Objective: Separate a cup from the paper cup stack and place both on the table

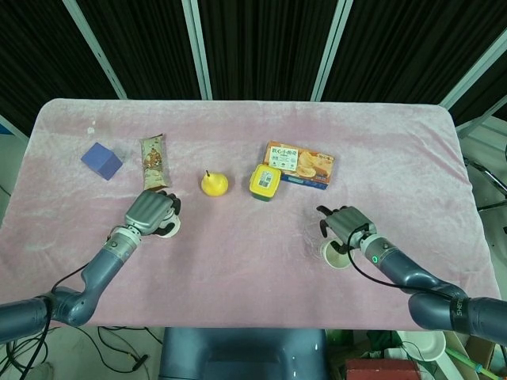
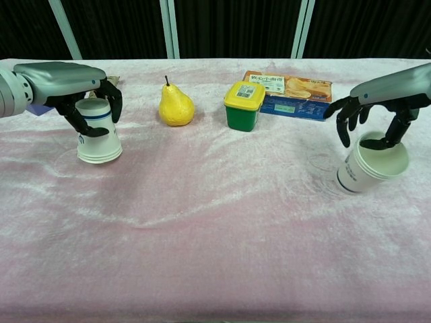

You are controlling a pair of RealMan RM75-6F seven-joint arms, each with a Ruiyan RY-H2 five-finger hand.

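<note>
My left hand [image 1: 150, 212] [image 2: 79, 83] grips a white paper cup with a blue band [image 2: 97, 132] [image 1: 169, 226] from above. That cup is mouth-down and slightly tilted, with its rim at the pink cloth. At the right, my right hand [image 1: 346, 224] [image 2: 379, 108] has opened and is letting go of a mouth-up stack of paper cups [image 2: 372, 163] [image 1: 336, 255], one finger inside and the others spread. The stack shows doubled rims and stands nearly upright on the cloth, leaning a little.
Between the hands, further back, stand a yellow pear [image 1: 213, 184] [image 2: 176, 104], a green tub with a yellow lid [image 1: 264, 183] [image 2: 243, 105] and a biscuit box [image 1: 299, 164] [image 2: 289, 93]. A blue cube [image 1: 101, 161] and a snack bar [image 1: 152, 153] lie at the back left.
</note>
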